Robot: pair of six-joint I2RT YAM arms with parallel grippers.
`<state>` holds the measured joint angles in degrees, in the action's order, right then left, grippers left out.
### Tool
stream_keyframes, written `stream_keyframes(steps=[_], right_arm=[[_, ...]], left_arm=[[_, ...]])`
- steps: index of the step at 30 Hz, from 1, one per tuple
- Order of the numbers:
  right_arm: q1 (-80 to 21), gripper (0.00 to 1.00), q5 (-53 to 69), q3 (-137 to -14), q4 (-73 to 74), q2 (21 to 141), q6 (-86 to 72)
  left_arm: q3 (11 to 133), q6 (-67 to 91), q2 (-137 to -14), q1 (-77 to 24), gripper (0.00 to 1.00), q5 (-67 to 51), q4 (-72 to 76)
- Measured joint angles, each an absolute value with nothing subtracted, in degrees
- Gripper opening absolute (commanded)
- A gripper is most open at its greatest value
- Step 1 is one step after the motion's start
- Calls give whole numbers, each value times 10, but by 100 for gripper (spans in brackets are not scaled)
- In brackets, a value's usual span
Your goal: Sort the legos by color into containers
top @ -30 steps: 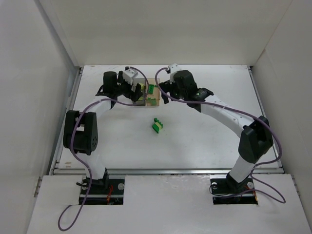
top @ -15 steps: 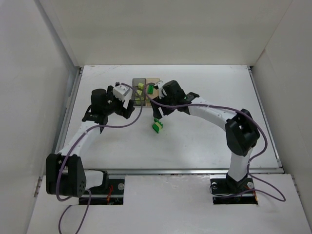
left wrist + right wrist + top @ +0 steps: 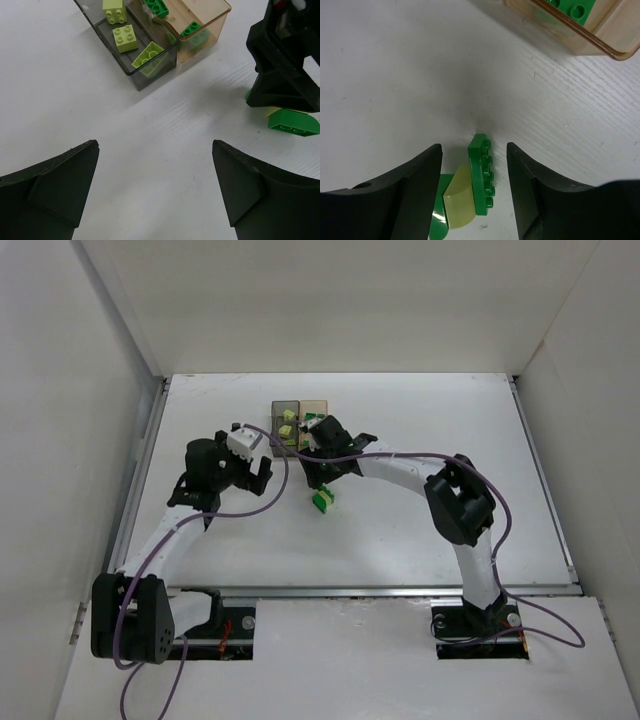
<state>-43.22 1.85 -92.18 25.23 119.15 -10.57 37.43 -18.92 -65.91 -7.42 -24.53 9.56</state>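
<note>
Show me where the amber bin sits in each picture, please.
Top external: amber bin at far middle of the table, right of the grey bin.
Left wrist: amber bin at top, right of centre.
Right wrist: amber bin in top right corner.
Shared landmark: the loose dark green brick.

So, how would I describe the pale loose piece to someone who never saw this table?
Find the amber bin toward the back; just on its near side, the right gripper hangs over a cluster of loose bricks. The pale piece lies against a dark green studded brick; it alone there is yellow-green and smooth.
</note>
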Motion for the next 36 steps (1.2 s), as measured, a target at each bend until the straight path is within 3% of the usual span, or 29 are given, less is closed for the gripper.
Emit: stream_keyframes(steps=[9,16,18,21,22,25,29,32,36], right_arm=[[-436,48,-16,-925,256,1208,-120],[-436,46,-15,-934,254,1237,-123],[-436,41,-11,-937,254,1238,-123],[-436,21,-10,-938,254,1241,-122],[-436,8,-10,-940,255,1242,-123],[-436,0,-10,-943,260,1243,-124],[-436,0,-12,-948,279,1243,-130],[-436,0,-26,-952,310,1232,-144],[-436,0,-48,-964,361,1190,-170]], left_arm=[[355,-185,-644,-74,96,-241,109],[350,-183,-631,-74,96,-240,111],[349,-183,-629,-74,95,-241,113],[345,-182,-629,-76,92,-243,113],[345,-182,-629,-77,90,-244,113],[344,-183,-628,-79,81,-258,113],[344,-205,-628,-79,75,-303,104],[349,-260,-628,-82,76,-373,67],[366,-381,-628,-99,95,-465,-9]])
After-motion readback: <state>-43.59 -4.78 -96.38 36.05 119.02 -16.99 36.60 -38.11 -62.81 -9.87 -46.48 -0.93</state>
